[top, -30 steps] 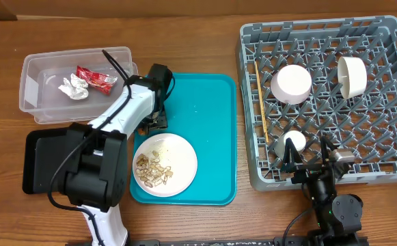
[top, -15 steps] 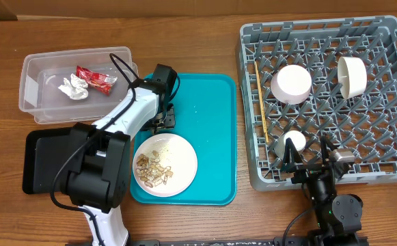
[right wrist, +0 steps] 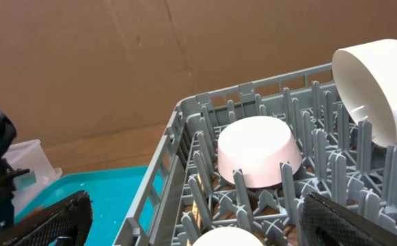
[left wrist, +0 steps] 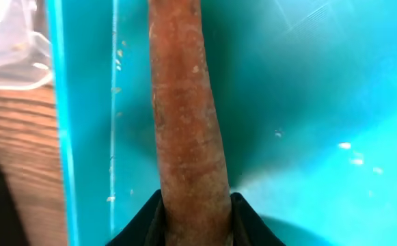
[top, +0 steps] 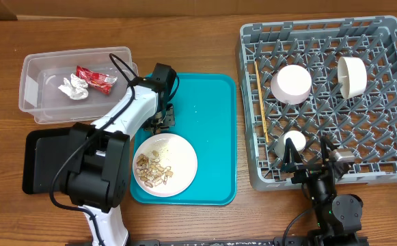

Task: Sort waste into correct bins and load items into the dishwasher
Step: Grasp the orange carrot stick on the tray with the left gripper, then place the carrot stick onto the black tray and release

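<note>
In the left wrist view my left gripper (left wrist: 195,208) is shut on a thin orange carrot-like stick (left wrist: 183,116), just above the teal tray (left wrist: 307,102). From overhead the left gripper (top: 162,121) hides the stick. Below it lies the white plate (top: 178,156) with beige food scraps (top: 150,171). The clear tub (top: 34,102) holds a crumpled paper ball (top: 72,87) and a red wrapper (top: 96,78). My right gripper (top: 306,161) is open and empty at the grey rack's (top: 389,130) front edge, by the small white cup (top: 294,142).
The rack also holds two white bowls (top: 292,83) (top: 352,74) and chopsticks (top: 261,102) along its left side. The black tray (top: 41,160) lies at the front left, partly under my left arm. The right wrist view shows the bowls (right wrist: 256,150) (right wrist: 382,89).
My left gripper has shifted a little to the right over the teal tray, and is still moving. The right arm has not moved.
</note>
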`<act>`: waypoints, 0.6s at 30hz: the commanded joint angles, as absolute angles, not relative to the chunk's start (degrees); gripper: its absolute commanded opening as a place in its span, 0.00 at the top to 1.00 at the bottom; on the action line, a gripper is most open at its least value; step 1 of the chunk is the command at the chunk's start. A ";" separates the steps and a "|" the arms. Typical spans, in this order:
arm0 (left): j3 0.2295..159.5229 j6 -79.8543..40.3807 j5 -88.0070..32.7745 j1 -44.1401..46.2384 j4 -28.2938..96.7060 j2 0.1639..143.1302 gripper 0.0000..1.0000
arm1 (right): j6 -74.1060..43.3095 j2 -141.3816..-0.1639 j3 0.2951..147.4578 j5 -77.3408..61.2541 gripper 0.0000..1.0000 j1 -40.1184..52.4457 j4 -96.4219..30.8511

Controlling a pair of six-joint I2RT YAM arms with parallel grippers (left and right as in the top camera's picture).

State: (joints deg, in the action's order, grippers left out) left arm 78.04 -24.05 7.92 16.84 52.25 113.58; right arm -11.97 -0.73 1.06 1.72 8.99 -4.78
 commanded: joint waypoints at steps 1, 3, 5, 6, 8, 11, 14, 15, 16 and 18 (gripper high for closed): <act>84.86 -24.95 7.44 16.51 55.37 111.90 0.78 | -12.01 -0.16 0.45 1.78 0.00 8.71 -4.54; 87.61 -24.93 7.46 16.51 57.47 111.15 0.78 | -12.01 -0.16 0.45 1.78 0.00 8.71 -4.54; 90.13 -24.95 7.46 16.51 59.37 110.21 0.77 | -12.01 -0.16 0.45 1.78 0.00 8.71 -4.56; 91.20 -25.26 7.51 16.51 60.31 109.60 0.77 | -12.01 -0.16 0.45 1.78 0.00 8.71 -4.54; 93.14 -27.07 8.32 16.49 63.22 107.87 0.77 | -12.01 -0.16 0.45 1.78 0.00 8.71 -4.54; 94.26 -31.51 11.14 16.23 68.62 104.40 0.80 | -12.01 -0.16 0.45 1.80 0.00 8.71 -4.54; 94.24 -37.63 14.33 15.44 74.76 100.29 0.83 | -12.01 -0.16 0.45 1.78 0.00 8.71 -4.54; 94.24 -39.44 15.42 15.09 76.77 98.96 0.84 | -12.01 -0.16 0.45 1.78 0.00 8.71 -4.54; 94.21 -40.73 16.62 14.70 78.54 97.58 0.84 | -12.01 -0.16 0.45 1.78 0.00 8.71 -4.54; 94.02 -42.02 19.05 13.74 81.47 95.00 0.84 | -12.01 -0.16 0.45 1.78 0.00 8.71 -4.54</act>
